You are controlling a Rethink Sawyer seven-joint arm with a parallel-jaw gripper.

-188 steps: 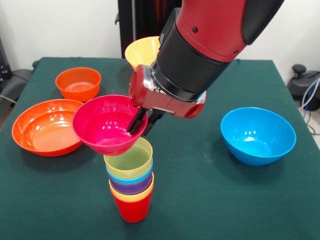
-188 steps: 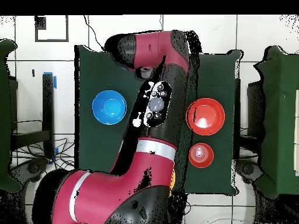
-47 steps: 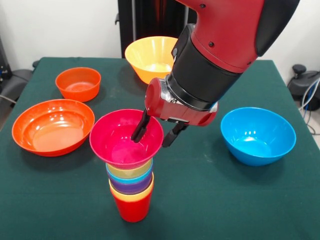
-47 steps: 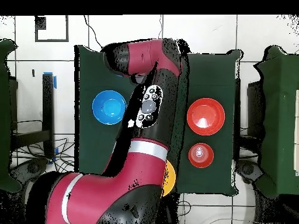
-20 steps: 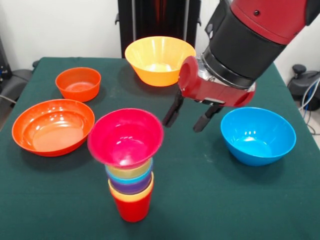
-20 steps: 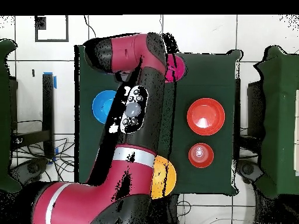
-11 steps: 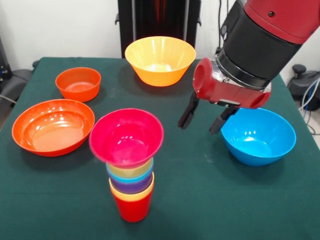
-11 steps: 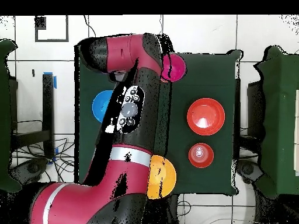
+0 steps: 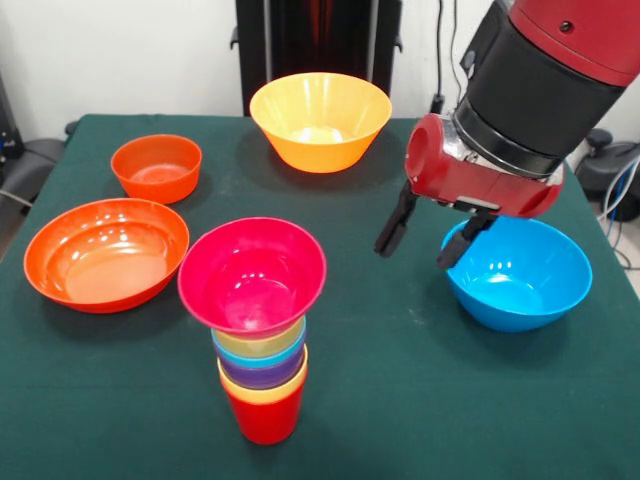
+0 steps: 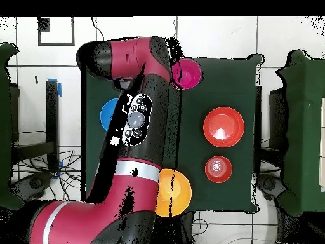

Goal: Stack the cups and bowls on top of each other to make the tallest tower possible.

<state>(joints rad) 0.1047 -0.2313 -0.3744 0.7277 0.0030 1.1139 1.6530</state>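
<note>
The gripper [image 9: 427, 237] hangs above the table with its two black fingers [image 9: 396, 224] spread apart and nothing between them. One finger is over the bare green cloth; the other reaches over the near rim of the blue bowl [image 9: 520, 270], which sits just beside and below the gripper. In the overhead view the arm [image 10: 136, 121] covers most of that bowl, leaving only an edge of blue showing, and the gripper itself is hidden under the arm.

The tower [image 9: 258, 325] stands well apart from the gripper, toward the front of the table — a red cup [image 9: 264, 418] at the base, then yellow-orange, purple, blue and pale yellow cups nested one in another, with the pink bowl [image 9: 252, 275] seated on top, upright and roughly level. From above the pink bowl [image 10: 186, 74] shows just beside the arm.

The remaining bowls rest singly on the green table [image 9: 420, 400]: the large yellow-orange bowl [image 9: 320, 120] at the back, the small orange bowl [image 9: 156, 167] to one side, and the wide shallow orange bowl [image 9: 106, 253] near it, close to the tower.
</note>
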